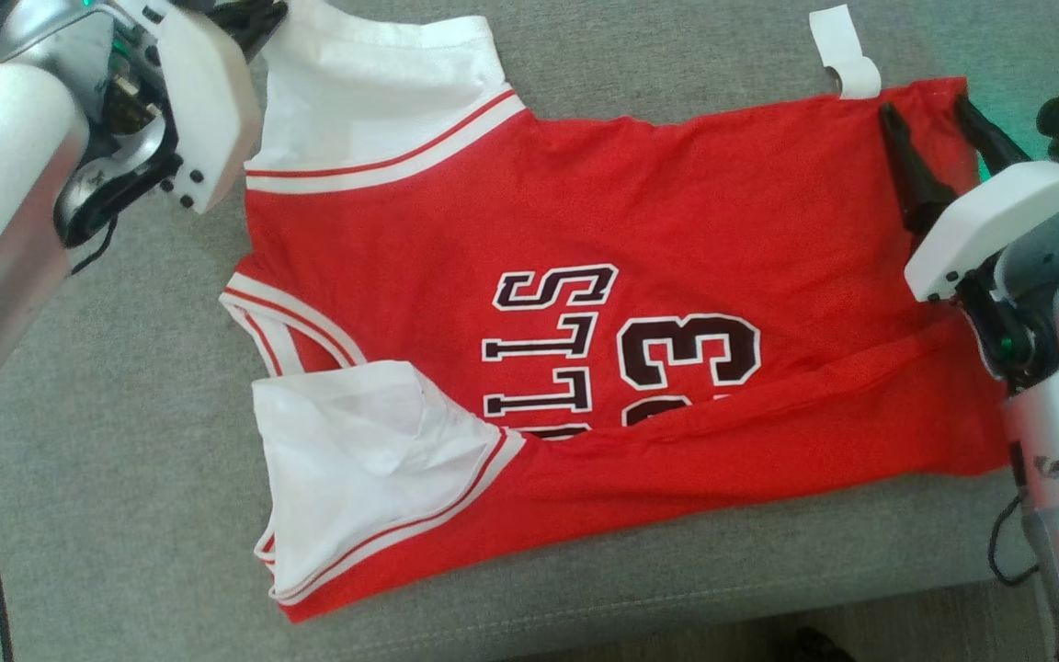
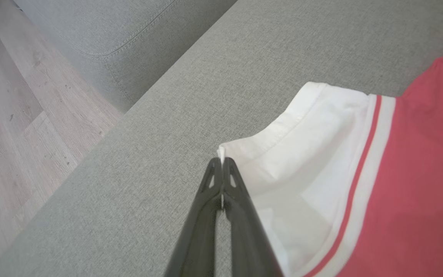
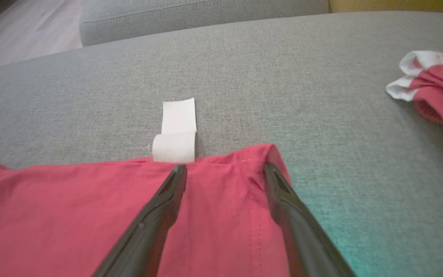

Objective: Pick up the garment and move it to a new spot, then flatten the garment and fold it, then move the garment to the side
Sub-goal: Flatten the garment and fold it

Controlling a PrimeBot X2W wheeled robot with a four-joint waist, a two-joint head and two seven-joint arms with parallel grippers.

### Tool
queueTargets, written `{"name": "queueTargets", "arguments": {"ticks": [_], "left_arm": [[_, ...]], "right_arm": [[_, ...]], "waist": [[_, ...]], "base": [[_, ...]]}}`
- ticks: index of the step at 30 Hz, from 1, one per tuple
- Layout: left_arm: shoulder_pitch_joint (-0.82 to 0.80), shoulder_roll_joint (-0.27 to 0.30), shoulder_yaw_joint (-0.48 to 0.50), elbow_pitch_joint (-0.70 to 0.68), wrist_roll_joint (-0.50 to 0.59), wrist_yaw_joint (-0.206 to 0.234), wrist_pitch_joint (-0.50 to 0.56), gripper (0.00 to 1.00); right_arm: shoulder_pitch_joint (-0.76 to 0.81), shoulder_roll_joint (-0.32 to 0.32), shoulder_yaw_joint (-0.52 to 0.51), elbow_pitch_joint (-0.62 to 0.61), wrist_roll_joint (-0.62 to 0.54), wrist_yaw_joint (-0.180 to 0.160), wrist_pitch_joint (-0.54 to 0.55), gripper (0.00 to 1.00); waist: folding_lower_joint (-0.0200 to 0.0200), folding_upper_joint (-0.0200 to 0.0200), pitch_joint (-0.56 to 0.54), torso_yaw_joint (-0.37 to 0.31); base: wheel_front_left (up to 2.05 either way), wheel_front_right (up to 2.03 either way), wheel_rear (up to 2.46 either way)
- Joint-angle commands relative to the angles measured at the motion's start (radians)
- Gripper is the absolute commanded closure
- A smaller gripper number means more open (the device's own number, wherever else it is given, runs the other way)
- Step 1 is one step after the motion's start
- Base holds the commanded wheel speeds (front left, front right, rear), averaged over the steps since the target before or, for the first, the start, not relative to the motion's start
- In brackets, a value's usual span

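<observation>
A red jersey [image 1: 677,230] with dark lettering and numerals lies spread sideways on a grey sofa cushion [image 1: 125,414], collar end toward the robot's left and hem toward its right, its near long edge folded up over the lower part of the print. At the far-left corner, the left gripper [image 2: 221,163] is pinched together on the very corner of a white sleeve [image 2: 302,146], a sliver of white cloth showing between its dark fingertips (the rest of that sleeve lies flat on the cushion). The right gripper [image 1: 925,108] stands with its two fingers well apart over the far-right corner of the hem, holding nothing; in the right wrist view both tips lie over the red fabric just short of its edge, though whether they press on it cannot be told. A white label [image 3: 175,134], curled over on itself, sticks out from the jersey's far long edge just beyond the right gripper's left-hand finger and rests on the cushion. A second red-and-white garment [image 3: 437,80] lies bunched on the same cushion, well apart from the jersey. Pale wooden floor [image 2: 14,115] shows beside the sofa in the left wrist view.
</observation>
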Motion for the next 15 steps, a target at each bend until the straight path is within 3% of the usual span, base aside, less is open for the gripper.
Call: {"name": "queueTargets", "arguments": {"ticks": [1,13,15], "left_arm": [[-0.056,0.04,0.039,-0.027,0.001,0.001,-0.006,1.0],[-0.057,0.045,0.027,-0.036,0.003,0.002,-0.01,1.0],[-0.057,0.048,0.026,-0.037,0.002,0.002,-0.01,1.0]], "right_arm": [[-0.03,-0.019,0.016,-0.024,0.009,-0.001,-0.001,0.0],[-0.061,-0.018,-0.007,0.021,-0.012,-0.001,-0.004,0.0],[-0.062,-0.014,-0.007,0.023,-0.003,-0.001,-0.002,0.07]], "waist": [[0.0,0.0,0.003,0.004],[0.0,0.0,0.007,0.016],[0.0,0.0,0.006,0.016]], "base": [[0.0,0.0,0.0],[0.0,0.0,0.0],[0.0,0.0,0.0]]}}
